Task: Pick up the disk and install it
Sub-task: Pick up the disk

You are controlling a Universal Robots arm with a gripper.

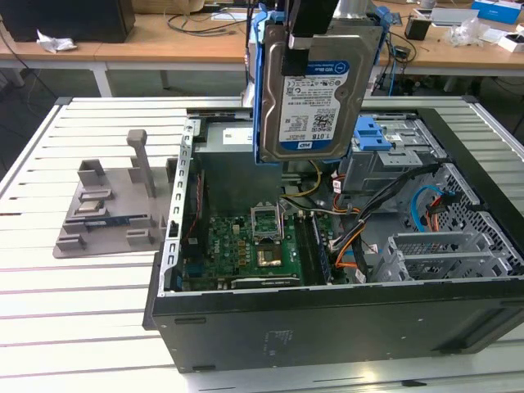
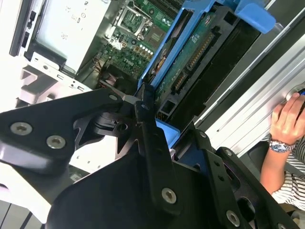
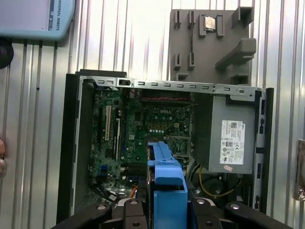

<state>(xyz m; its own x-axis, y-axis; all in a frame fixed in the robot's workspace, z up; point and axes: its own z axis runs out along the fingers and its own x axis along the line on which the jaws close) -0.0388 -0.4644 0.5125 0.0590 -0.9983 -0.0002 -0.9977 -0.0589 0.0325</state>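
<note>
The disk, a silver drive with a white-and-blue label in a blue carrier bracket, hangs upright above the open computer case. My gripper is shut on its upper end, with a black finger running down the label side. In the second wrist view the disk shows edge-on with its green circuit board, clamped between the black fingers. The blue carrier juts out in the first wrist view, over the motherboard.
Inside the case lie the green motherboard, a grey power supply, blue drive-bay latches and orange and black cables. A grey fixture stands on the slatted table at the exterior view's left. A person's hand rests beside the case.
</note>
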